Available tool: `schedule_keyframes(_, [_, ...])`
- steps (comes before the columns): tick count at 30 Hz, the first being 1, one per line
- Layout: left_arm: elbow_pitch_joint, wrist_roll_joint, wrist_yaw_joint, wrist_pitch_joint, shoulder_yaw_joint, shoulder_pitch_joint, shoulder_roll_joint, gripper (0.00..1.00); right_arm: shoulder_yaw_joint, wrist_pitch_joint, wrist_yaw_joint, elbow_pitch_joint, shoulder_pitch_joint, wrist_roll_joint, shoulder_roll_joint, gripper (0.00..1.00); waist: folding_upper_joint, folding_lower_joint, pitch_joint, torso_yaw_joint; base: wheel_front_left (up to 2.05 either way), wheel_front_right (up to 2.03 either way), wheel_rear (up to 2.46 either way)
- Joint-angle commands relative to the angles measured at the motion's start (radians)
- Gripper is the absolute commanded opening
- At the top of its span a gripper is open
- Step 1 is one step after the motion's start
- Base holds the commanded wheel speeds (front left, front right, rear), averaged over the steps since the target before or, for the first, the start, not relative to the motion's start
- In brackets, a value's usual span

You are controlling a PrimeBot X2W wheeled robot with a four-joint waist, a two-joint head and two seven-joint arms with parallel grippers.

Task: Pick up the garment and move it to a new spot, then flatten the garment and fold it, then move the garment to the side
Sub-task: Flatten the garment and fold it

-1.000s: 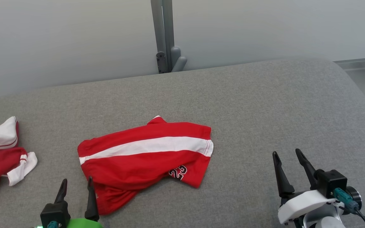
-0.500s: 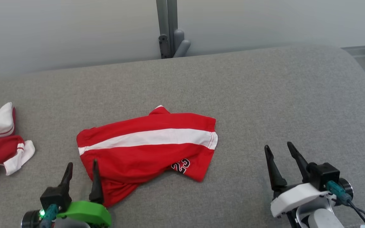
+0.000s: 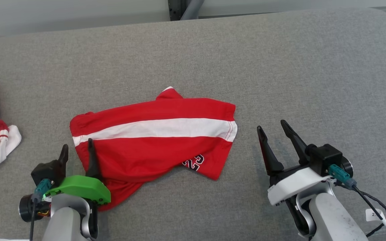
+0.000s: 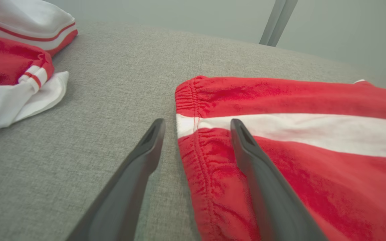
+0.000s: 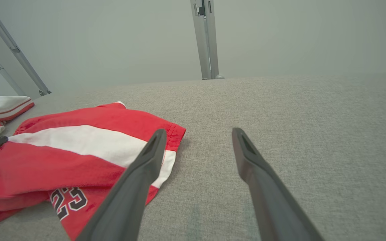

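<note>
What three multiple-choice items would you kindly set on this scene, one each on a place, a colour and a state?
1. Where is the left claw relative to the red shorts?
A. At their hem end
B. At their waistband end
C. Well clear of them, on their far side

2. What colour is the stripe along the shorts?
A. White
B. Black
C. Green

3. How does the right claw stand?
A. Shut on the shorts
B. Shut on nothing
C. Open, holding nothing

Answers:
1 B: in the left wrist view its jaws straddle the edge of the gathered waistband.
2 A: a white band runs lengthwise between the red panels.
3 C: its jaws stand apart above the grey cushion, beside the shorts, with nothing between them.
</note>
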Motion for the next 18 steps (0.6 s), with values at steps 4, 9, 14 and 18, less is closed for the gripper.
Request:
schedule_keyframes(4, [0.050,-0.009,-0.016,-0.001,0.019,-0.058,0.004,1.00,0.017,-0.003,-0.001,0.003,-0.027,0.017,-0.011,1.00,0.0094,0.0000,0.039,0.003,0.00,0.00,0.00])
schedule_keyframes(9, [0.090,-0.031,-0.031,-0.001,0.042,-0.080,0.004,1.00,0.028,-0.003,-0.001,0.006,-0.031,0.027,-0.017,1.00,0.0094,0.0000,0.052,0.006,0.00,0.00,0.00])
schedule_keyframes(14, [0.144,-0.084,-0.061,-0.001,0.059,-0.105,0.004,1.00,0.035,-0.003,-0.001,0.008,-0.042,0.032,-0.023,1.00,0.0094,0.0000,0.063,0.008,0.00,0.00,0.00])
schedule_keyframes(18, [0.179,-0.108,-0.084,0.000,0.051,-0.126,0.004,1.00,0.042,-0.003,-0.001,0.010,-0.046,0.032,-0.025,1.00,0.0094,0.0000,0.067,0.009,0.00,0.00,0.00])
